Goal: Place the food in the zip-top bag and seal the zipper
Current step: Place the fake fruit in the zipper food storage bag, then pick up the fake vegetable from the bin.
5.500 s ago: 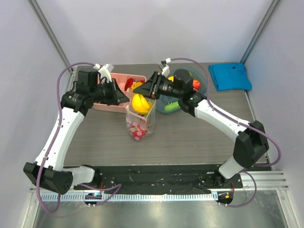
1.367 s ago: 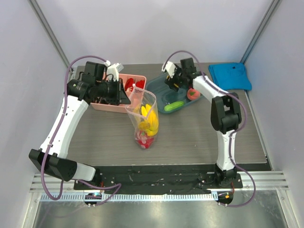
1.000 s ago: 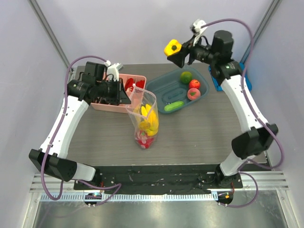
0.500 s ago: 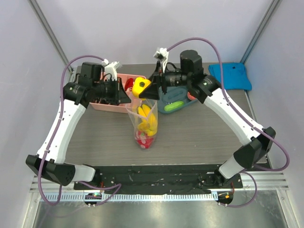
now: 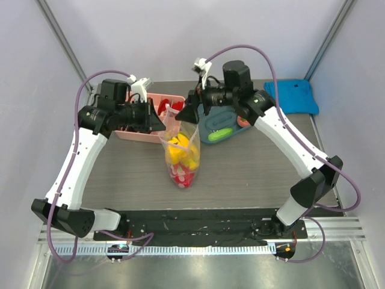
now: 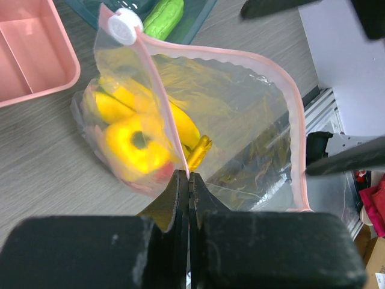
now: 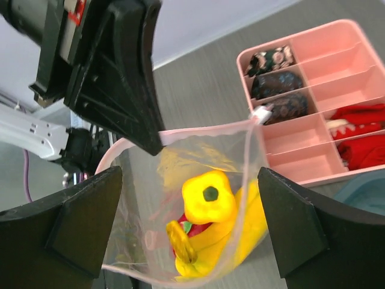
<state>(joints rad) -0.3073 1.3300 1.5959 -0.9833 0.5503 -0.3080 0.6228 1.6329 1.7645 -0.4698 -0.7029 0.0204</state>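
Note:
The clear zip-top bag (image 5: 180, 158) stands upright at mid-table, mouth open. My left gripper (image 6: 188, 174) is shut on the pink zipper (image 6: 162, 102) strip at the bag's near lip, its white slider (image 6: 123, 24) at the far end. In the top view the left gripper (image 5: 160, 125) sits at the bag's left rim. My right gripper (image 7: 189, 198) hangs open just above the mouth, with nothing between its fingers. Inside the bag lie the food pieces: a yellow pepper (image 7: 209, 195) on top, yellow bananas (image 7: 240, 238) and a red piece (image 7: 192, 226). A green cucumber (image 5: 220, 133) lies in the tray.
A teal tray (image 5: 209, 139) stands right of the bag, partly under my right arm. The pink divided box (image 5: 139, 133) with red and dark items sits behind the left gripper. A blue cloth (image 5: 291, 96) lies at the back right corner.
My right gripper swung from high over the tray to the bag's mouth with the yellow pepper, then opened. The pepper now lies inside the bag. The left gripper kept its hold.

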